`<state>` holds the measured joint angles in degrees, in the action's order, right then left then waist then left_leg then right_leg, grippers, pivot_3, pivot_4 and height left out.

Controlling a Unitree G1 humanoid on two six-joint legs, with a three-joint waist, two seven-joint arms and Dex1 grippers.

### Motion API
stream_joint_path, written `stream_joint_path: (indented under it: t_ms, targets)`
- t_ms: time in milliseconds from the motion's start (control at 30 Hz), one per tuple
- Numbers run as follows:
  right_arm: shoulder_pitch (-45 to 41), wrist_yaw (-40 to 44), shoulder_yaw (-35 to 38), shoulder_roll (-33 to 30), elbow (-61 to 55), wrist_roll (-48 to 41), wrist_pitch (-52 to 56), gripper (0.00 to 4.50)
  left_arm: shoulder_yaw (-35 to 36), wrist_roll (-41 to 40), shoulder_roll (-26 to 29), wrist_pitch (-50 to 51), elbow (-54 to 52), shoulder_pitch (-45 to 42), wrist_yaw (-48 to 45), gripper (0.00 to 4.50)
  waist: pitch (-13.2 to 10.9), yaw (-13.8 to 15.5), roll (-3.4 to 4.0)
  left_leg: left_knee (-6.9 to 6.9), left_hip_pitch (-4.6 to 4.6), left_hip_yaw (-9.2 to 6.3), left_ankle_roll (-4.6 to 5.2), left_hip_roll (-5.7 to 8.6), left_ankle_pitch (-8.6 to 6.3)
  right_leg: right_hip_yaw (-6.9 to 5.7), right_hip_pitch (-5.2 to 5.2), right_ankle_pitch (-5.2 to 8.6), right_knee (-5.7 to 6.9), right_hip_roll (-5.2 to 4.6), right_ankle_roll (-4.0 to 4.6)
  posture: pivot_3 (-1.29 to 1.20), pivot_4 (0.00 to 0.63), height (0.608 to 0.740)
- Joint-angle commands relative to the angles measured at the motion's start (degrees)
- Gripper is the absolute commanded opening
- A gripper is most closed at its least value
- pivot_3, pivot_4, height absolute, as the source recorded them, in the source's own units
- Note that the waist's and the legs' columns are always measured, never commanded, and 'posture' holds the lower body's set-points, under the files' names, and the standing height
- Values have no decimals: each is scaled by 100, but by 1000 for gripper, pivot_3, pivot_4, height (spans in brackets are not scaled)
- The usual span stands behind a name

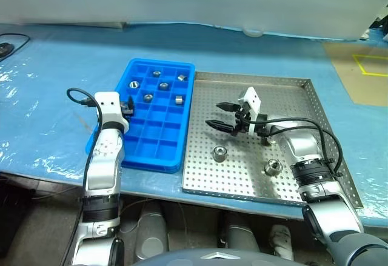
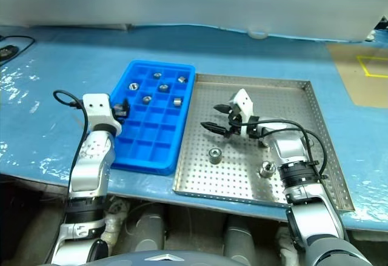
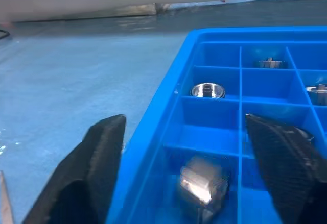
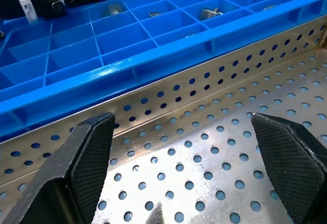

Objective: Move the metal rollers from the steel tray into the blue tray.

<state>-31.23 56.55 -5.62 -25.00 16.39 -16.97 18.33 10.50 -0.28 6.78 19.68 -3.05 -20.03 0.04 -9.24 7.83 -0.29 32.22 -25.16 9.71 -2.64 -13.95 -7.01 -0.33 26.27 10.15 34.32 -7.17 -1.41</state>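
Room first: long bench w/ blue sheet cover (image 1: 54, 96), pale wall at 12 o'clock, brown floor patch w/ yellow tape (image 1: 364, 72) at 2 o'clock.

Steel tray (image 1: 315, 90) sits centre-right, perforated, low rims; blue tray (image 1: 136, 157) touches its 9 o'clock rim, grid of small cells.

Right gripper (image 1: 223, 116) hangs over the steel tray's middle, fingers spread wide, nothing between them. Left gripper (image 3: 189, 132) is at the blue tray's 9 o'clock edge, level, jaws apart astride the rim, gripping nothing; a roller (image 3: 203, 185) lies in the cell just below it.

Metal rollers: three left on the steel tray – one (image 1: 219, 154) at approx 7 o'clock of the right gripper, one (image 1: 273, 167) at approx 5 o'clock, well apart, and one partly hidden under the right wrist. Several already in blue cells toward 12 o'clock, e.g. (image 1: 163, 86).

Handling, judged: solid metal, so stiff, dense for size, not fragile. Polished = slippery; will prob roll if tipped, and the perforations may catch it. Best hold: pinch across the outer wall from above, axis upright, pads square on the sides. Drop low into the cell to avoid bounce.
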Motion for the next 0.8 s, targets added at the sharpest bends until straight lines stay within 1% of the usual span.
stream_joint_path:
  t_ms: [33, 133, 233, 333, 367, 433, 600, 733, 800]
  targets:
    - [69, -112, 237, -81, -408, -94, 28, 4500, -237, -459, 102, -539, 149, -509, -796, 3804, 0, 15, 0, 1, -1, 0, -1, 0, 1, 0, 1, 0, 1, 0, 0, 121, 150, 740]
    - [245, -245, 416, -128, -755, -244, 211, 4500, -492, -847, 251, -1055, 547, -969, -1848, 3804, 0, 9, 0, 2, 1, 0, -1, 2, 1, 4, 1, -1, 4, 0, 0, 47, 150, 740]
    - [581, -393, 793, -248, -1342, -584, 581, 4500, -720, -1225, 425, -1250, 1042, -1378, -2933, 3804, 0, -30, 0, 0, 4, 2, -1, 4, 1, 11, 2, 0, 4, 1, 0, -5, 150, 740]
    - [923, -562, 1095, -491, -1762, -681, 797, 4500, -1003, -1471, 555, -1291, 1524, -1691, -3940, 3804, 1, -100, 1, -2, 12, 10, 0, 7, 1, 23, 3, 0, 4, 2, 0, -62, 150, 740]
    - [1075, -611, 1252, -615, -1895, -703, 809, 4500, -1194, -1548, 589, -1259, 1691, -1800, -4445, 3804, 1, -127, 1, -2, 13, 11, 0, 7, 1, 25, 3, 0, 4, 2, 0, -95, 150, 740]
    - [1291, -704, 1467, -785, -2088, -749, 849, 4500, -1459, -1644, 634, -1181, 1969, -1963, -5167, 3804, 1, -202, 1, -2, 18, 14, 0, 7, 1, 28, 2, 0, 6, 2, 0, -131, 150, 740]
    - [1867, -1001, 2010, -1126, -2544, -785, 997, 4500, -2220, -1460, 651, -1063, 2876, -2482, -6645, 3804, 1, -331, 2, -1, 34, 28, -1, 8, 2, 43, 1, 0, 17, 2, -1, -225, 150, 740]
    - [2409, -1260, 2296, -1171, -2989, -821, 1098, 4500, -2836, -1106, 584, -1348, 3472, -2815, -7573, 3804, 1, -485, 2, -3, 46, 32, -1, 10, 1, 50, -5, 2, 16, 2, -4, -320, 150, 740]
    - [2608, -1360, 2375, -1162, -3166, -840, 1135, 4500, -2996, -993, 539, -1455, 3692, -2920, -7856, 3804, 1, -551, 2, -8, 47, 32, -1, 10, 1, 50, -5, 3, 12, 2, -6, -341, 150, 740]
